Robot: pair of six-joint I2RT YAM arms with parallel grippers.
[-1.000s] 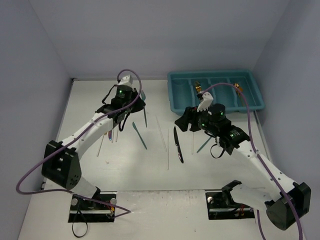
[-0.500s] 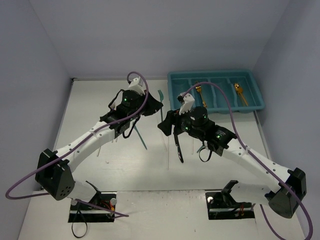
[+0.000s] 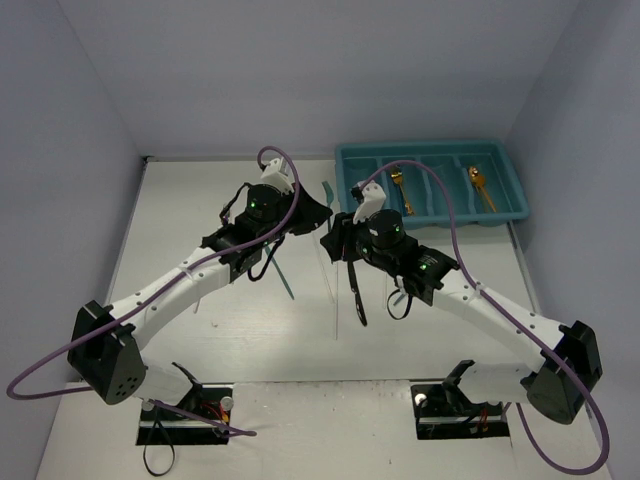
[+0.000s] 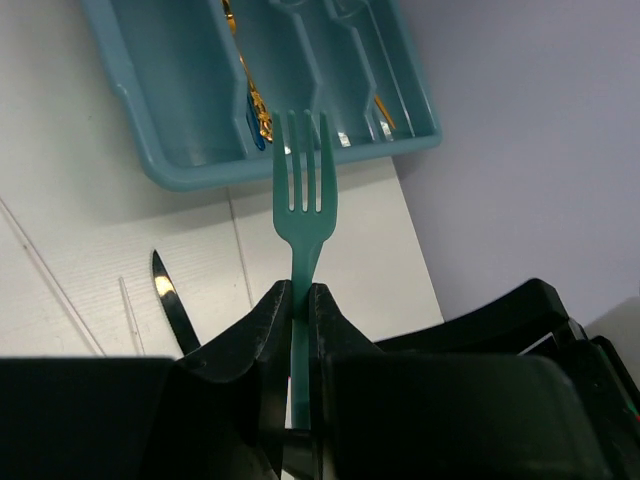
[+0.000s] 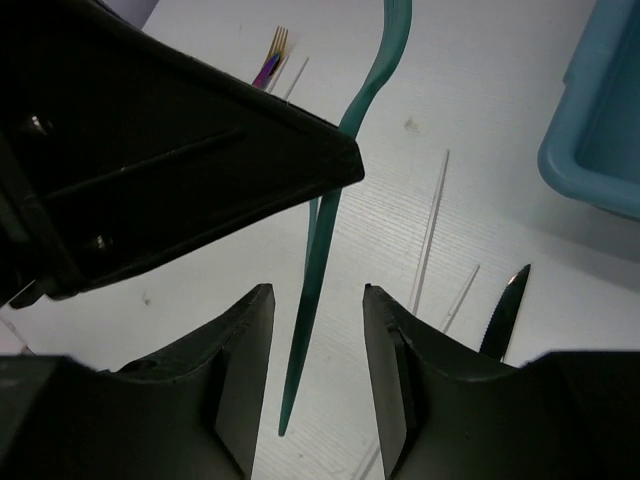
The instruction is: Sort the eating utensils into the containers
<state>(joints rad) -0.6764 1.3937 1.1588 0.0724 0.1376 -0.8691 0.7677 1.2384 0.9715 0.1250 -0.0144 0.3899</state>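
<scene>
Where the overhead camera looks down, the left tool is clamped on one teal fork, held above the surface just left of the teal cutlery tray. Two gold utensils lie in the tray in separate compartments, one toward its left and one toward its right. The right tool hangs close beside the left one. One black knife and two teal utensils lie on the surface below them. In the left wrist view, the left tool pinches the fork by its handle, with four tines pointing toward the tray. Gold utensils show in two compartments, and the black knife lies beside three thin clear sticks. In the right wrist view, the right tool stands partly open, holding nothing. One long teal utensil runs through the gap, clear of both fingers. I cannot tell whether it rests on the surface. One iridescent fork lies beyond, and the black knife's tip and a tray corner show at right.
</scene>
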